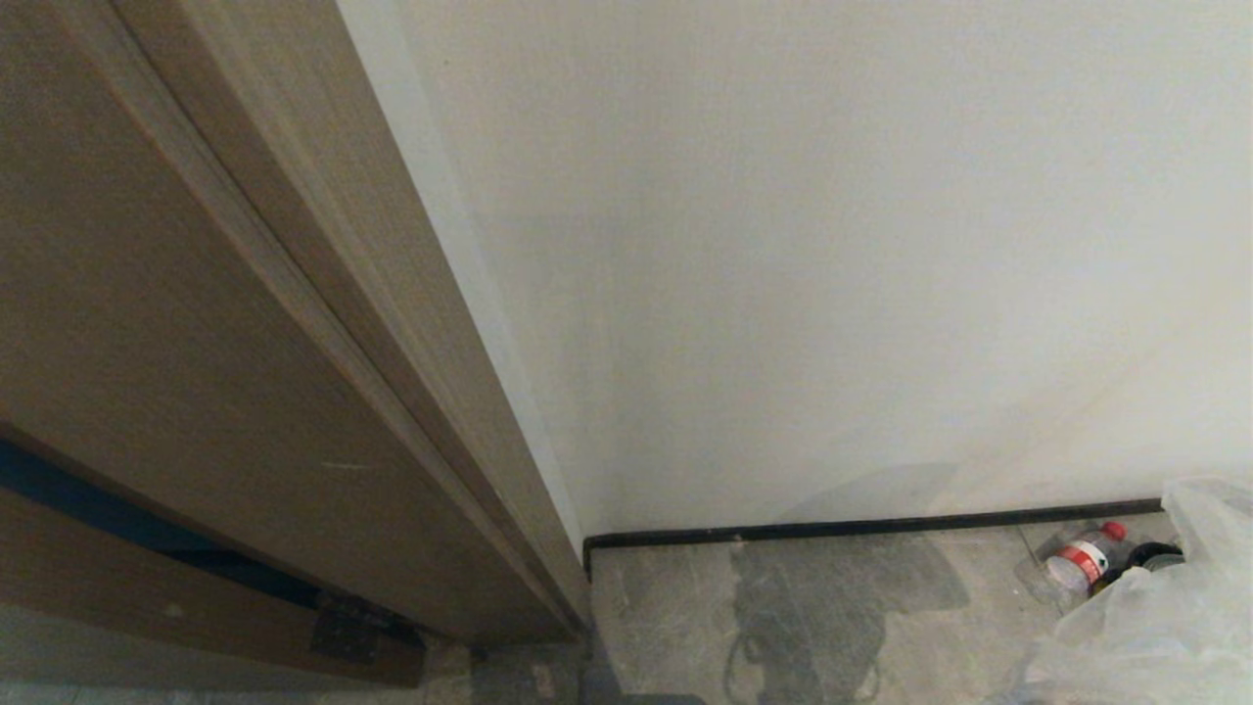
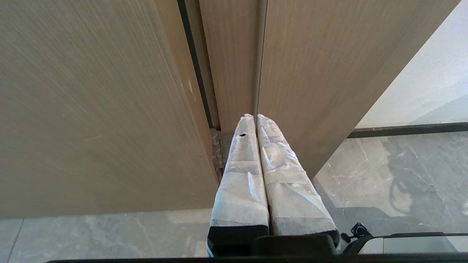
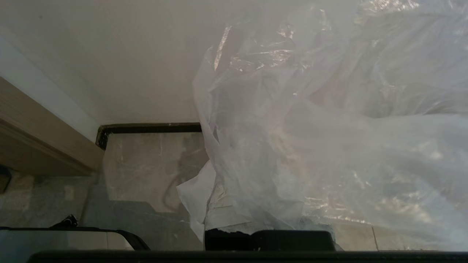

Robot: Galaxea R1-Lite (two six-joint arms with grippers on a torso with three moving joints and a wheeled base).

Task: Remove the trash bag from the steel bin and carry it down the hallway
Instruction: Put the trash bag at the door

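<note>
Head view: smooth white wall point(image 1: 832, 245) meeting glossy grey marbled floor tiles point(image 1: 666, 607) along a thin black skirting strip point(image 1: 881, 527). At left, a matt wood-grain door point(image 1: 196, 323) leaning across, a dark metal hinge point(image 1: 352, 627) near its foot. Low in the right corner, the trash bag point(image 1: 1165, 627): thin, clear, crinkled film, bunched; beside it, a clear bottle point(image 1: 1082, 560) with red cap and label, lying tilted, cap toward the wall, beside something dark. No gripper visible here.

Left wrist view: left gripper point(image 2: 255, 117), two long tapering fingers wrapped in wrinkled white tape, pressed together along their whole length, empty, tips aimed at the seam between the wood panels. Marbled tiles and skirting beyond — no bag here.

Right wrist view: bag filling most of the picture, draped in loose shiny folds, rising up and away from the right gripper point(image 3: 234, 219). Taped fingers shrouded by the film, jaws closed tight on the bunched plastic. Bottle not discernible here.
</note>
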